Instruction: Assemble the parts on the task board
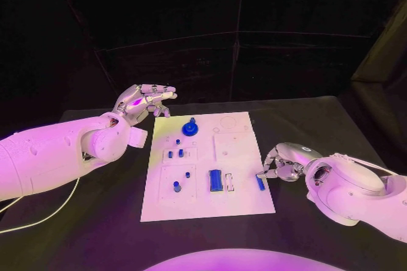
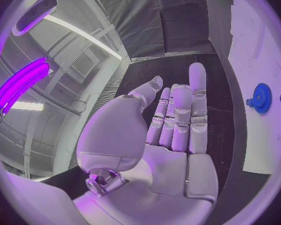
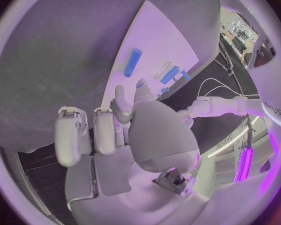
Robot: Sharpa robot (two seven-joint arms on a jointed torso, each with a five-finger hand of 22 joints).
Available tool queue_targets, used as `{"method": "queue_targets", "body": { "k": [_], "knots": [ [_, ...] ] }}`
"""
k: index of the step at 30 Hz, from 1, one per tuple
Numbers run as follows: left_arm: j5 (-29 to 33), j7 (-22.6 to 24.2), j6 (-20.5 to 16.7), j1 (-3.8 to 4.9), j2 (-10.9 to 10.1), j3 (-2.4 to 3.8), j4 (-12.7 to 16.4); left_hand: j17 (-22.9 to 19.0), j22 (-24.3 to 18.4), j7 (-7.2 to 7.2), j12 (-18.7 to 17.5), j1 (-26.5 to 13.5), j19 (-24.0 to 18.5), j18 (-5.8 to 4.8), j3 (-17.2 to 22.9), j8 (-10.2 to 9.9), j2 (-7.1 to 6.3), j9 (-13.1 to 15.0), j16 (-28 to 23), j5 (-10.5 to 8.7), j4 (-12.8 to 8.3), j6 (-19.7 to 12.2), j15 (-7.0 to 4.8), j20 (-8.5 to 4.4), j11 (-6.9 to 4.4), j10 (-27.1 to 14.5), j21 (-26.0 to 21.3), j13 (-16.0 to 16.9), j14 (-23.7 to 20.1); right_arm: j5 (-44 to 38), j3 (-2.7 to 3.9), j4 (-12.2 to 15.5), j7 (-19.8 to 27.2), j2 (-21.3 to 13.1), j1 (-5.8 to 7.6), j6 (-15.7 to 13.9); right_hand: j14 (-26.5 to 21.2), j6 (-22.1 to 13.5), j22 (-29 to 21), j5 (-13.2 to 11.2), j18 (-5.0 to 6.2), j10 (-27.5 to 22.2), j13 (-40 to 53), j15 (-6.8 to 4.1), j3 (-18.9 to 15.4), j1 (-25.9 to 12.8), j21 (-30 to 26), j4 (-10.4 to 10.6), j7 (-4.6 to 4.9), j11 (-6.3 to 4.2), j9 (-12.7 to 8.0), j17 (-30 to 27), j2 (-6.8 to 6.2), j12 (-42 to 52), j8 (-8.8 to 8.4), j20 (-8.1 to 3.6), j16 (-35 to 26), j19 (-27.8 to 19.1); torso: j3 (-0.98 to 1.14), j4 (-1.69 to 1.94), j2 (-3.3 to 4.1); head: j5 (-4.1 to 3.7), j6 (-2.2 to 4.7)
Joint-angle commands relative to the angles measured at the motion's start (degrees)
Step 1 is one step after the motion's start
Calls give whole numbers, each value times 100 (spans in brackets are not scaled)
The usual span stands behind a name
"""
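So the task board (image 1: pixel 242 191) is a flat, matte white rectangular plate lying in the middle of the black table (image 1: pixel 102 236), long side running away from the robot. It has faint square and round outlines pressed into it.

The parts on it are small glossy blue pieces. Near the far edge there's a round toothed gear (image 1: pixel 191 129) with a little knob poking up; the left wrist view catches it too (image 2: pixel 262 98), teeth pretty clear. Below that, toward the left side of the board, a cluster of tiny pegs (image 1: pixel 176 152). Closer to the near edge, a short stubby peg (image 1: pixel 176 187) and a longer bar-shaped block (image 1: pixel 216 180) next to a small pale rectangular frame. Right at the board's right edge lies a slim blue cylinder (image 1: pixel 260 183), smooth and rounded in the right wrist view (image 3: pixel 132 62).

The left hand (image 1: pixel 146 101) hovers just off the board's far left corner, silver segmented fingers apart and holding nothing. In its wrist view the palm is bare, fingers straight (image 2: pixel 178 130).

The right hand (image 1: pixel 282 163) sits just past the right edge, fingertips down near the slim cylinder. Fingers curl in somewhat, but I can't tell if it's actually touching or pinching it.
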Motion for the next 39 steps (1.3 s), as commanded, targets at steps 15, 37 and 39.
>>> {"method": "queue_targets", "body": {
  "k": [15, 37, 39],
  "knots": [
    [20, 47, 68, 4, -7, -1, 5, -5, -6, -18, 35, -3, 10, 81, -35, 26, 35, -1, -16, -21, -9, -4, -14, -11, 5, 28, -35, 2, -42, -348, -8, -131, -327, 283, -139, 876, 269, 132, 863, -3, -35, 19, -15, -16, -94, -80, -16, 47, -32, -26, 13, -16, -25, -56, -18, -10, -33, 84, -7, 16, -3, -11, -33],
    [20, 49, 80, -1, -16, -4, 3, -5, -6, -18, 35, -3, 10, 81, -35, 26, 35, -1, -16, -21, -9, -4, -14, -11, 5, 28, -35, 2, -42, -1196, -9, -198, -633, 602, -226, 1348, 270, 299, 863, 111, -35, -77, -80, -96, 682, 1395, -29, -829, -86, -109, 57, 16, 266, -225, -157, -99, -43, 79, -9, 25, -6, 7, -58],
    [20, 49, 82, -1, -16, -4, 3, -11, -11, -19, 41, -5, 12, 81, -44, 28, 39, -1, -16, -20, -9, -2, -14, -12, 5, 27, -40, 1, -44, -1230, -8, -189, -667, 608, -227, 1286, 270, 309, 865, 226, -35, -78, -85, -91, 750, 1383, -29, -844, -83, -103, 49, 17, 265, -235, -183, -96, -45, 81, -10, 26, -8, 9, -57]
  ]
}}
